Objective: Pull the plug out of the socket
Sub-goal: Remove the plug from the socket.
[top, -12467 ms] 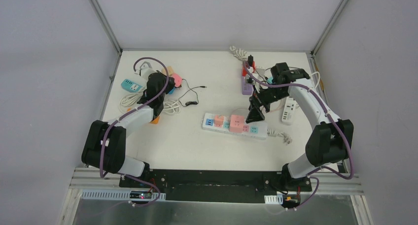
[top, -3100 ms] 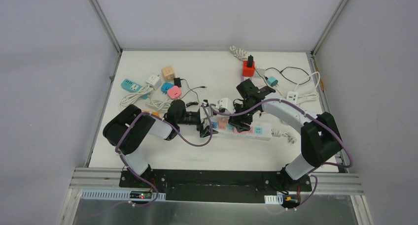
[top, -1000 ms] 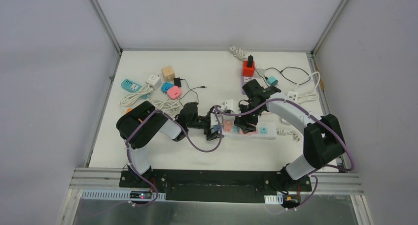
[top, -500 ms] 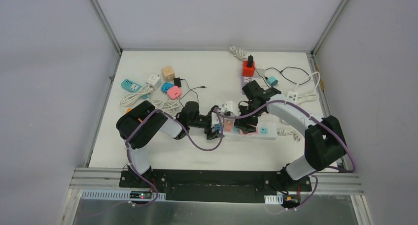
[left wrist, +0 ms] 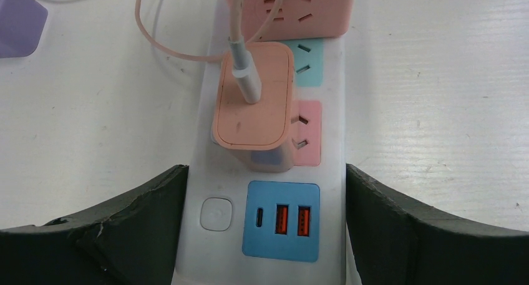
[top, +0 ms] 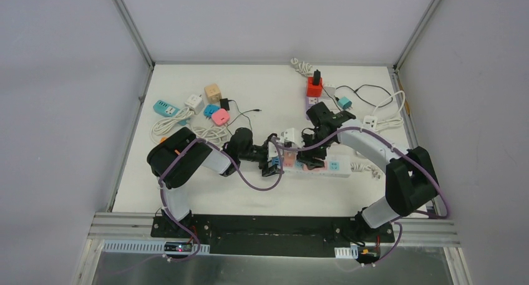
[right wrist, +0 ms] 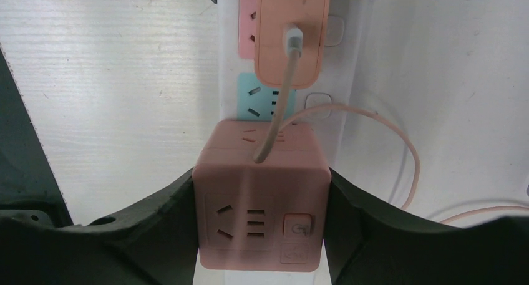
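Observation:
A white power strip (top: 335, 166) lies mid-table; it is the socket. In the left wrist view my left gripper (left wrist: 263, 194) is shut on the strip's end (left wrist: 215, 247), with both black fingers (left wrist: 125, 229) pressed against its long sides beside the blue USB panel. A pink cube plug (right wrist: 249, 222) sits in the strip, and my right gripper (right wrist: 261, 179) is shut on its two sides. A flat pink charger (right wrist: 293, 35) with a cable is plugged in between the two grippers. From above, the right gripper (top: 312, 155) hides most of the cube.
A red cube with a black plug (top: 314, 85), a teal adapter (top: 344, 102) and a white strip (top: 370, 121) lie at the back right. A teal strip (top: 165, 108), small cubes (top: 213, 92), a pink adapter (top: 219, 116) and coiled cable (top: 199, 133) sit at the back left.
Over the last second both arms have stayed almost still on the strip and the cube. Three seconds ago the left gripper was further left, short of the strip's end.

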Available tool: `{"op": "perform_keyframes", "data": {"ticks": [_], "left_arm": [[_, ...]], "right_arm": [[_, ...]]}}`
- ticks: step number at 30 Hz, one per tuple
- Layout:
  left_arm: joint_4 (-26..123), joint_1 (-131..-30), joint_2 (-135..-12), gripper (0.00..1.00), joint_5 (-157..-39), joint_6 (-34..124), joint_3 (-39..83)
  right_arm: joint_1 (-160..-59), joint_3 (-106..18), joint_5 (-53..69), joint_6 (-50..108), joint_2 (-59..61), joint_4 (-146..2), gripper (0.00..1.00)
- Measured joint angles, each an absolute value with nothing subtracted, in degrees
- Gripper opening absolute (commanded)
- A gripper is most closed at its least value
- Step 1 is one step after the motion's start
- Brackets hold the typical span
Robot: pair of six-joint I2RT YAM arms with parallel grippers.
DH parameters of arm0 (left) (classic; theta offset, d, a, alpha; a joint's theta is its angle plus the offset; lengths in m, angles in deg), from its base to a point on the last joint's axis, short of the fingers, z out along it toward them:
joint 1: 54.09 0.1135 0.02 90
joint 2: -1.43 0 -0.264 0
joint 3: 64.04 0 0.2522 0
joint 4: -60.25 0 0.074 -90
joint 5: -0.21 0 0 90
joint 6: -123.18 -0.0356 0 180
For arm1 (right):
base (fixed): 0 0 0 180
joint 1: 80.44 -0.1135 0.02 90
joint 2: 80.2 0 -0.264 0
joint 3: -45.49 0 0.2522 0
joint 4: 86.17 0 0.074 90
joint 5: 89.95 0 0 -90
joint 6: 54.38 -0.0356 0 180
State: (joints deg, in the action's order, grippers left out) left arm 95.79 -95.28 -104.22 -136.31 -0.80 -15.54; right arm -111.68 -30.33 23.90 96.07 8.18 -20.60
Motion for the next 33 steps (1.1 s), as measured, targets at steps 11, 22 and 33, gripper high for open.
{"op": "perform_keyframes", "data": {"ticks": [11,22,33], "left_arm": [[95.73,-95.31,-104.22,0.00,-136.35,-0.88,-15.54],[95.68,-94.98,-104.22,0.00,-136.40,-0.88,-15.58],[95.75,-94.93,-104.22,0.00,-136.79,-0.86,-15.58]], "right_arm": [[-107.71,-31.97,28.12,95.19,9.99,-18.78,0.00],[-113.21,-30.50,22.61,96.85,8.02,-19.68,0.00],[-109.02,-30.88,28.30,97.77,9.20,-19.02,0.00]]}}
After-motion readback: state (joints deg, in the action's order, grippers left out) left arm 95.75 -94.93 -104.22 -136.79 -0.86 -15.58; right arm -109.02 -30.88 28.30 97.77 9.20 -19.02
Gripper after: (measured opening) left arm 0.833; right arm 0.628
